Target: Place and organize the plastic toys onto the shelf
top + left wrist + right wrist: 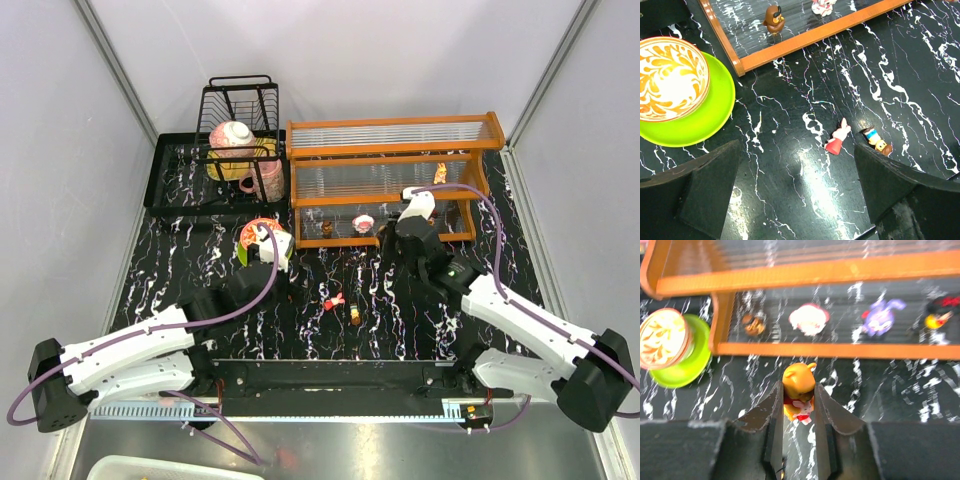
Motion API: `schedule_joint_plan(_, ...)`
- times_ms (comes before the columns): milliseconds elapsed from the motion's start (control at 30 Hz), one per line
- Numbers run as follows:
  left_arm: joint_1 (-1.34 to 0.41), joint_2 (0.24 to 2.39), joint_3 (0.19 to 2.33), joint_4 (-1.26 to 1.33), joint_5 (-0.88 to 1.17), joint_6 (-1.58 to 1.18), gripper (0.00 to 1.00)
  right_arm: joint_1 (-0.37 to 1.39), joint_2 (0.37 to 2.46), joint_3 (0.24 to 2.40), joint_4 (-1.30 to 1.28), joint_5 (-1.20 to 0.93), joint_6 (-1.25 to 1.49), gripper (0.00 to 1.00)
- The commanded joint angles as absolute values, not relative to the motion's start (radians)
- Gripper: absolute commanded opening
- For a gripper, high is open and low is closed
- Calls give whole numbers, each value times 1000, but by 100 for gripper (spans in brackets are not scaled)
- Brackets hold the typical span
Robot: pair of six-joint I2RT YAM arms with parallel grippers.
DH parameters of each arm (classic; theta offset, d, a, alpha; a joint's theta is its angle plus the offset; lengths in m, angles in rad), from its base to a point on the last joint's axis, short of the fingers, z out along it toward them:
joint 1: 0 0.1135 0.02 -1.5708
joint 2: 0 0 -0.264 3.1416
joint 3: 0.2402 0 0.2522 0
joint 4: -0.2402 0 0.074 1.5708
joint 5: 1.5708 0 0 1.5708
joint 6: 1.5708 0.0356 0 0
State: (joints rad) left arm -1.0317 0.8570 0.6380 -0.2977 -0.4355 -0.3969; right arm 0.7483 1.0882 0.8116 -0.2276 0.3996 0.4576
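My right gripper (pixel 797 396) is shut on a yellow bear toy (pixel 799 382) and holds it just in front of the orange shelf's bottom rail (pixel 840 350). On the lowest shelf panel stand a brown toy (pixel 754 324), a pink-white toy (pixel 809 320), a purple toy (pixel 880 317) and a dark red toy (pixel 940 315). My left gripper (pixel 797 187) is open and empty above the table. A pink-red toy (pixel 838 140) and a blue-yellow toy (pixel 876 140) lie just beyond its right finger (pixel 895 185). The shelf (pixel 390 175) stands at the back; my right gripper (pixel 395 232) is at its front, my left gripper (pixel 270 262) to the left.
A red patterned bowl (pixel 670 77) on a green plate (pixel 705 120) sits left of the shelf, close to my left gripper. A black wire dish rack (pixel 240 120) with crockery stands on a black tray (pixel 180 190) at the back left.
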Motion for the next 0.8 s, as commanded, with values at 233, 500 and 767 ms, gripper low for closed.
schedule_joint_plan(233,-1025,830,643,-285,-465,-382,97,641,1167,1058,-156,516,232,0)
schedule_joint_plan(500,-1023,805,629,-296,-476,-388,97,503,1184,1126,-190,376,206,0)
schedule_joint_plan(767,-1025,821,644,-291,-469,-380,97,477,1209,1095,-147,391,176,0)
